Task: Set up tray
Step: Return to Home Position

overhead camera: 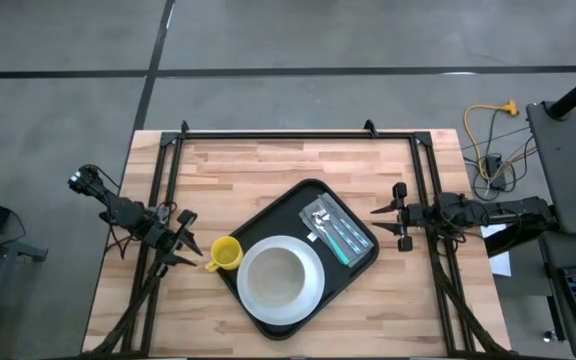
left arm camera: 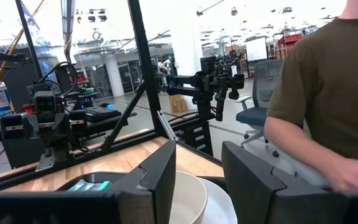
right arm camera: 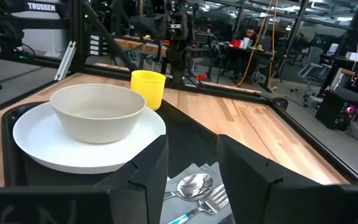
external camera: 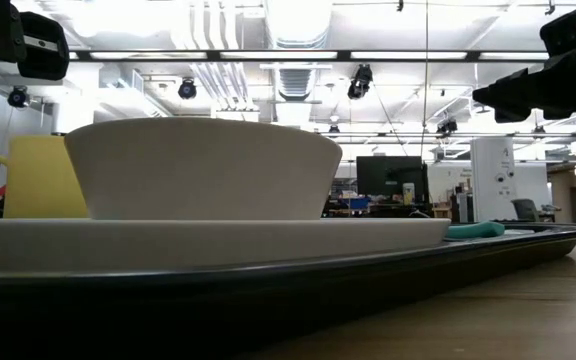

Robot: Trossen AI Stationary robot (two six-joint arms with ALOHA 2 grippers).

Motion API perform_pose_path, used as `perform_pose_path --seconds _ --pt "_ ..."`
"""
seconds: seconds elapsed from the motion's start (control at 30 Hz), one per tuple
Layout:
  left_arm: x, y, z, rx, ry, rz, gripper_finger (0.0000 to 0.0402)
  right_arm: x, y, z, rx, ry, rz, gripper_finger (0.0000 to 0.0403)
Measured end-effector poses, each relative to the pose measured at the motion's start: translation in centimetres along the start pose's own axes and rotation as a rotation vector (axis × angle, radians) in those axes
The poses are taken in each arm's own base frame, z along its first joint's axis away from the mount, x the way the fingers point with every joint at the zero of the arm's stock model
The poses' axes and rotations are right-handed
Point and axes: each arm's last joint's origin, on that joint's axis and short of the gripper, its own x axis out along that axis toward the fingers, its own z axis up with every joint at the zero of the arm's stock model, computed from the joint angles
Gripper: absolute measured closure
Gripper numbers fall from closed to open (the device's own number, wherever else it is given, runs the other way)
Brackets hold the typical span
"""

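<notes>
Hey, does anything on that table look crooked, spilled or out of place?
The tray sits diagonal to the edges of the table, not square. The yellow cup stands at its left corner; whether fully inside the rim, I cannot tell. Nothing looks spilled.

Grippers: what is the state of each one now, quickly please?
Left gripper: open, holding nothing.
Right gripper: open, holding nothing.

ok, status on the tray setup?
Left claw open, by yellow plastic cup. Right claw open, beside large black rectangular plastic tray. Tray loaded; nothing blocking.
</notes>
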Motion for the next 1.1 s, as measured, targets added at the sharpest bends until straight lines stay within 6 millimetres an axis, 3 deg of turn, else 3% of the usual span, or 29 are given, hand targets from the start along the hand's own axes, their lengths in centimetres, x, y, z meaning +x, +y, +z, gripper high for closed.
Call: perform_pose_path --seconds 1.1 --pt "0.00 0.00 -0.01 0.000 0.000 0.000 0.0285 -0.01 0.00 0.01 -0.002 -0.001 0.000 0.0282"
